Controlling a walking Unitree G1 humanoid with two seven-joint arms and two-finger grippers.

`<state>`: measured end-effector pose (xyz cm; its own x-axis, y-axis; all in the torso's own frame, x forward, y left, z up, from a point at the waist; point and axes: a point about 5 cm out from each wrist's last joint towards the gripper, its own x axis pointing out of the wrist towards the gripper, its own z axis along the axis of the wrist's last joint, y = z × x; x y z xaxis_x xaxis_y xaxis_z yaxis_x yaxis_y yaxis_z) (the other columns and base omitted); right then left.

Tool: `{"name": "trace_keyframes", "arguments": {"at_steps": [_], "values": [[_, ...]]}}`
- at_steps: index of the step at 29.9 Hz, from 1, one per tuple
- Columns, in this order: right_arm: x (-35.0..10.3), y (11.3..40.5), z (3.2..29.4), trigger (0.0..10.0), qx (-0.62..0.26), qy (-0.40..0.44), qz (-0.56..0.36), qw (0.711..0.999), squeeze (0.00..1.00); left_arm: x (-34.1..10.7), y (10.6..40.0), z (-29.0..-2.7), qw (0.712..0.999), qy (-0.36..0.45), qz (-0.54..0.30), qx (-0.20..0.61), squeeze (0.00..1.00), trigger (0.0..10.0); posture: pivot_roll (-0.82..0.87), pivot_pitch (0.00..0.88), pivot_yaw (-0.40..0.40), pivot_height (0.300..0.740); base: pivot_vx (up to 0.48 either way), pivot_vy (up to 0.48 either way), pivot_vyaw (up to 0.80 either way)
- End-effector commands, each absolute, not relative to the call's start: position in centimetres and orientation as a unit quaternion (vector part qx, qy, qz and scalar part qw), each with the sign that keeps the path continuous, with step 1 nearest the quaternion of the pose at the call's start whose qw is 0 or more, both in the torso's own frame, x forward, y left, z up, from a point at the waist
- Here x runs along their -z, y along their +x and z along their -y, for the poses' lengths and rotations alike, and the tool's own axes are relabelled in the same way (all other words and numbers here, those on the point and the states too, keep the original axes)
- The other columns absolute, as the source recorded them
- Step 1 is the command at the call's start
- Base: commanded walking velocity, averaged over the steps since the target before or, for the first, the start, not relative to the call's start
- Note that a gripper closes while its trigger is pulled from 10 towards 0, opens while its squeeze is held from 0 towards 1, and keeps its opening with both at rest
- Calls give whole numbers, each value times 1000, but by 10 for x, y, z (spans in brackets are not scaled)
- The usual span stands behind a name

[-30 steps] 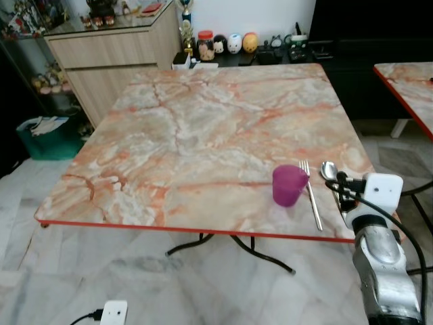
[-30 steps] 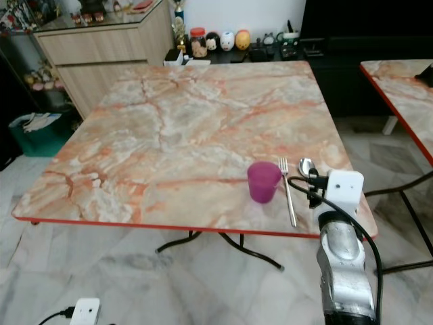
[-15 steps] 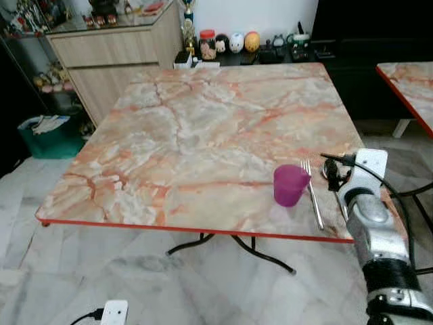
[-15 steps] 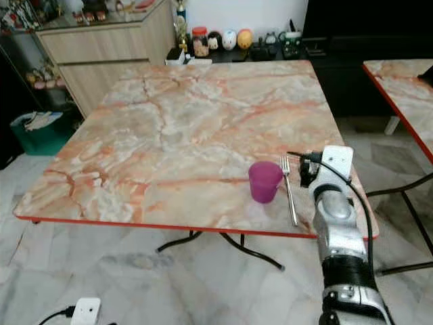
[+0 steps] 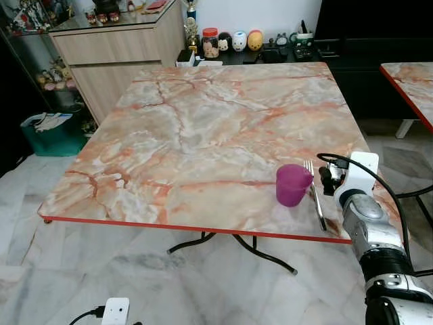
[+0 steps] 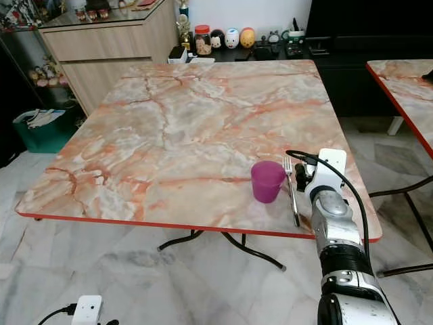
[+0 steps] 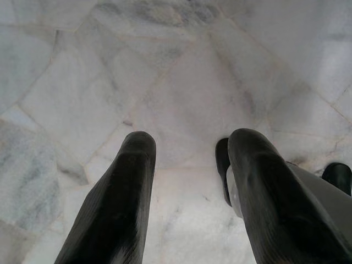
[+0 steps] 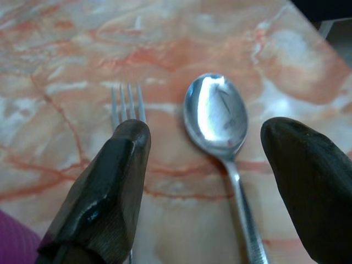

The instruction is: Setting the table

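A purple cup (image 5: pixel 292 184) stands near the front right corner of the marble table (image 5: pixel 203 128). A silver fork (image 5: pixel 314 196) lies just right of it, and a spoon (image 8: pixel 217 118) lies beside the fork, partly behind my right arm in the eye views. My right gripper (image 8: pixel 203 181) hovers low over the spoon, open, with one finger (image 8: pixel 104 187) over the fork and the other finger (image 8: pixel 308 181) beyond the spoon. My left gripper (image 7: pixel 190 181) hangs open above the floor.
A wooden cabinet (image 5: pixel 115 51) stands at the back left, with jars and figurines (image 5: pixel 230 42) on a low dark shelf behind the table. A teal bin (image 5: pixel 47 132) sits at the left. A second marble table (image 5: pixel 409 88) is at the right. The white camera mount of my left gripper is above the floor.
My right arm has moved forward and lower over the table's front right corner, bringing the gripper down over the spoon. The camera has shifted slightly.
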<state>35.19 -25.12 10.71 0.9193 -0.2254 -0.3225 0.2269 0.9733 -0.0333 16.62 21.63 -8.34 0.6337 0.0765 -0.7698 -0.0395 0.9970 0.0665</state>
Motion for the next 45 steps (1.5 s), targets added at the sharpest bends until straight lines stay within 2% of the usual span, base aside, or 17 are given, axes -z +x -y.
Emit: {"name": "trace_keyframes", "arguments": {"at_steps": [1, 17, 33, 34, 35, 36, 45], "values": [[-111, 355, 251, 10000, 115, 3, -167, 979, 0, 84, 164, -220, 901, 24, -432, -36, 0, 10000, -100, 0, 90, 714, 0, 0, 0], [-101, 345, 267, 10000, 140, -6, -189, 972, 0, 84, 164, -219, 902, 25, -430, -35, 0, 10000, -97, 0, 93, 714, 0, 0, 0], [-79, 338, 262, 10000, 117, -2, -228, 967, 0, 82, 169, -216, 905, 27, -423, -29, 0, 10000, -91, 0, 93, 714, 0, 0, 0], [-79, 338, 262, 8627, 117, -2, -229, 966, 0, 82, 169, -216, 906, 27, -422, -29, 0, 10000, -91, 0, 93, 714, 0, 0, 0], [-78, 338, 262, 3686, 118, -2, -230, 966, 0, 82, 170, -216, 906, 27, -421, -28, 0, 10000, -91, 0, 93, 714, 0, 0, 0], [-78, 337, 263, 0, 118, -2, -231, 966, 0, 81, 170, -216, 907, 27, -420, -28, 0, 10000, -92, 0, 94, 714, 0, 0, 0], [-76, 337, 262, 0, 118, 1, -232, 965, 0, 82, 170, -214, 906, 27, -422, -25, 0, 10000, -88, 0, 93, 714, 0, 0, 0]]}}
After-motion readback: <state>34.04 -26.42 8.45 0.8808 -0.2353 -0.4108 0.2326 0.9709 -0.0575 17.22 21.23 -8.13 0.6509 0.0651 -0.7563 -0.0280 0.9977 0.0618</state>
